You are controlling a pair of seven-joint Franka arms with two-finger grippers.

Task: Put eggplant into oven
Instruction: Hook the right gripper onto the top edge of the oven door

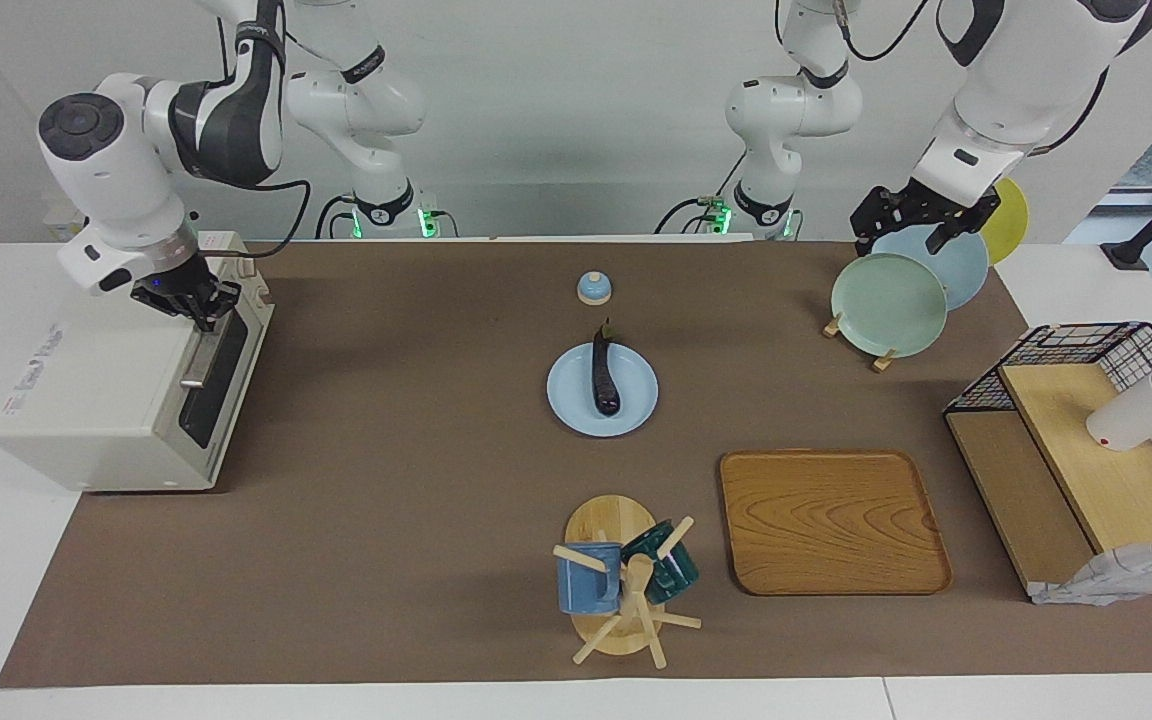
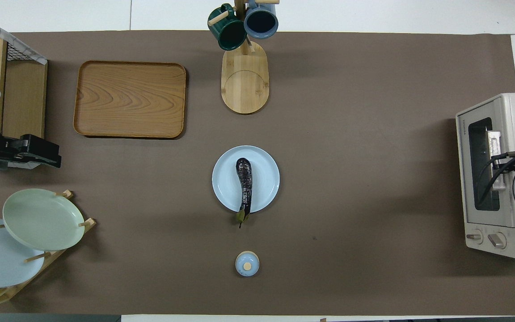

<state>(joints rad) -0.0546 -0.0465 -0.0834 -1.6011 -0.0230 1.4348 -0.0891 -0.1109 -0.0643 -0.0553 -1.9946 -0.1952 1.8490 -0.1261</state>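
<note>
Dark purple eggplant (image 1: 603,372) lying on a light blue plate (image 1: 636,405) in the middle of the brown mat (image 1: 386,480), green stem poking over the plate's rim toward the robots. Lots of bare mat between the plate and the oven (image 1: 106,385), nothing lying in that stretch.

Cream oven sitting at the right arm's end of the table, half on the mat's edge, door shut, bar handle (image 1: 204,350) along the top of the glass. Right gripper (image 1: 198,308) down at the top front edge of the oven, right by the handle, fingers clenched together (touching the handle or not, cannot tell).

Left gripper (image 1: 921,228) up in the air over the plate rack (image 1: 861,345), fingers spread apart, holding nothing. Green, blue and yellow plates standing in that rack at the left arm's end.

Small blue lid (image 1: 593,288) with a wooden knob just nearer to the robots than the eggplant. Wooden tray (image 1: 831,520) farther out, lying flat. Mug tree (image 1: 626,590) with a blue mug and a green mug near the mat's outer edge. Wire shelf (image 1: 1086,450) with a white cup at the left arm's end.
</note>
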